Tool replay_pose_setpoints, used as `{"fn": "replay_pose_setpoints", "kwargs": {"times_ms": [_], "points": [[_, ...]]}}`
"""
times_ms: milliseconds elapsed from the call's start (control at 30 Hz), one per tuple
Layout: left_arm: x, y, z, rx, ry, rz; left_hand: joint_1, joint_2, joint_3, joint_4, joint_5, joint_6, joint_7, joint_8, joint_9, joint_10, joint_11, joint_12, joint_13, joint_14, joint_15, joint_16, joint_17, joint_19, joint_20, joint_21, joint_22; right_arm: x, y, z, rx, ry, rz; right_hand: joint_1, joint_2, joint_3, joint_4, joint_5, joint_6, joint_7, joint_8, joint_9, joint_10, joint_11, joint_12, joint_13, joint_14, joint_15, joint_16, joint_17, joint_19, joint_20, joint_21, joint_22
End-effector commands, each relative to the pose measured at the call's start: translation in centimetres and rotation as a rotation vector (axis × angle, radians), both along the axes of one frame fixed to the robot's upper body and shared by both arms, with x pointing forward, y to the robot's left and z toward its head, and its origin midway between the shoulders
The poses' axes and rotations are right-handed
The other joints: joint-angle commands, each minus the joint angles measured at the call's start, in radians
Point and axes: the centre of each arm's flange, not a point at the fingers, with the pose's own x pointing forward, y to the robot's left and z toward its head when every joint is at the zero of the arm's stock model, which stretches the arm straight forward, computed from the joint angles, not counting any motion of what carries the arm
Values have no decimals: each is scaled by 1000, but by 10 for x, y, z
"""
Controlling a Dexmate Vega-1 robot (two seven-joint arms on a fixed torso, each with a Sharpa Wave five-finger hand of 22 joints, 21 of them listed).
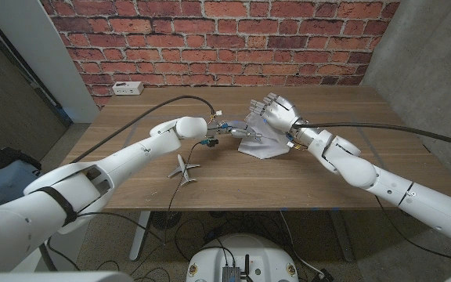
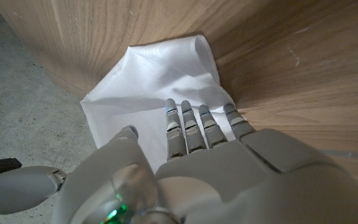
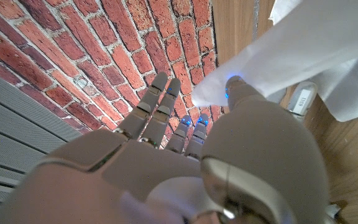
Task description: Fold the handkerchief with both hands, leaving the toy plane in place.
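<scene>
- Head view is showing the handkerchief [image 1: 258,141] lying mid-table, just beyond and to the right of the toy plane [image 1: 183,168], with a clear gap of wood between the two.
- Your left hand [image 1: 219,131] is reaching in at the handkerchief's left edge; in the left wrist view its fingers [image 2: 194,127] are pressing down on the cloth, holding it rather than gripping it.
- Your right hand [image 1: 276,111] is raised over the handkerchief's far right part, with a corner loose by the thumb while the other fingers are spreading wide.
- You are working with the lifted corner on the side away from the toy plane, so carrying it across toward your left hand looks like the fold to make.
- Your left forearm is passing nearest the toy plane, so watch that side.
</scene>
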Motion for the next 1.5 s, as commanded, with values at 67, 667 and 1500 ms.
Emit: {"fn": "replay_pose_setpoints", "kwargs": {"times_ms": [67, 667, 1500], "points": [[-1, -1, 4, -2, -13, -4, -9, 3, 5, 1, 8, 6, 6, -2, 4, 5, -2, -5, 3, 2, 1, -2, 2, 15, 9, 3, 4, -13, -16, 16, 336, 55, 74, -151, -6, -47, 70, 15, -46, 25, 4, 2, -1, 17, 11, 2, -18, -143, 11, 19, -1, 23, -13, 3], [-34, 18, 28, -110, -141, -13, 5, 9, 22, -18, 9, 16, 9, 2, 4, 8, -3, -7, 2, 17, 11, 1, 0, 23, 11, 2, 3, -17, -31, 12, 607, 102, 81, -263, 13, -70, 96, 40, 38, 50, 42, -2, 100, 54, 39, 1, 12, -129, 26, 24, -23, 61, -39, 5], [-111, 75, 35, -235, -316, 37, 51, 8, 74, -78, -1, 76, 31, 15, 4, 119, 3, 24, 6, 119, 37, 21, 4, 35, 28, -1, 2, -19, -32, 15, 646, 74, 87, -251, 22, -54, 79, 45, 52, 50, 41, -4, 116, 54, 35, 1, 17, -130, 23, 17, -21, 62, -44, 5]]}}
